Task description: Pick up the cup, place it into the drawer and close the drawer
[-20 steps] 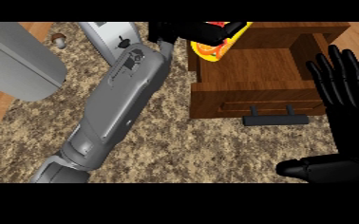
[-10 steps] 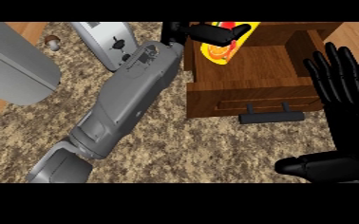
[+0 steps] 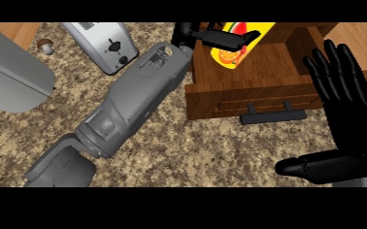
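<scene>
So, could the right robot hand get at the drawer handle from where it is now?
Probably yes. The right robot hand rests open just right of the open drawer, and the dark drawer handle on its front sits uncovered beside it. The left robot hand holds the cup farther back, out of the way.

A grey toaster (image 3: 104, 46) lies far left on the speckled counter (image 3: 186, 150), a small mushroom (image 3: 46, 45) just left of it.

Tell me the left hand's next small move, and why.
Probably lower and release: the left hand is curled round the yellow cup, which already hangs over the open wooden drawer, so only setting it down inside seems left before closing.
</scene>
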Tool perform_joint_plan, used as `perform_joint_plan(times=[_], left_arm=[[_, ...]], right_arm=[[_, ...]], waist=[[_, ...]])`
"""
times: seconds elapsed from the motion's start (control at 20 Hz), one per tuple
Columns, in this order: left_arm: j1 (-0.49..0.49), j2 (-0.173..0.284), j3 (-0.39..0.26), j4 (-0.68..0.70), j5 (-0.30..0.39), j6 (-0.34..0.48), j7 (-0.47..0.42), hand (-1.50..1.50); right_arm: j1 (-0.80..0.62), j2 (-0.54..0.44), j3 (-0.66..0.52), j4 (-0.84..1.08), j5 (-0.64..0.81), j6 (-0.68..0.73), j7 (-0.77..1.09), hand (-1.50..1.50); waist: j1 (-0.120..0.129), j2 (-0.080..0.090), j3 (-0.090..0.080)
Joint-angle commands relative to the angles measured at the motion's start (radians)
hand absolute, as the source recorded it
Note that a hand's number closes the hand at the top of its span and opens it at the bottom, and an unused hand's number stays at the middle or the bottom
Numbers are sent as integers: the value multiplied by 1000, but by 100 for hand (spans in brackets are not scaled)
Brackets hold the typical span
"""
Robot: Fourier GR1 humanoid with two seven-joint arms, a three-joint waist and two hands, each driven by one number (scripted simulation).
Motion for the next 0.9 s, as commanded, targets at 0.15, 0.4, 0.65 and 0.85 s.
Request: perform_joint_plan(times=[0.15,0.4,0.65,0.85], left_arm=[[-24,0,-154,40,15,71,55,150],[-29,0,-186,33,47,86,43,-150],[-14,0,-154,-18,140,63,-12,-150],[-51,0,-99,-3,174,6,-80,-150]], right_arm=[[-15,26,28,19,7,-3,-24,-150],[7,2,8,10,-37,35,-20,-150],[-39,-2,-12,-3,-71,18,26,-150],[-35,1,-20,4,-108,24,38,-150]], waist=[[-22,4,1],[-31,6,1],[-25,5,0],[14,-1,-1]])
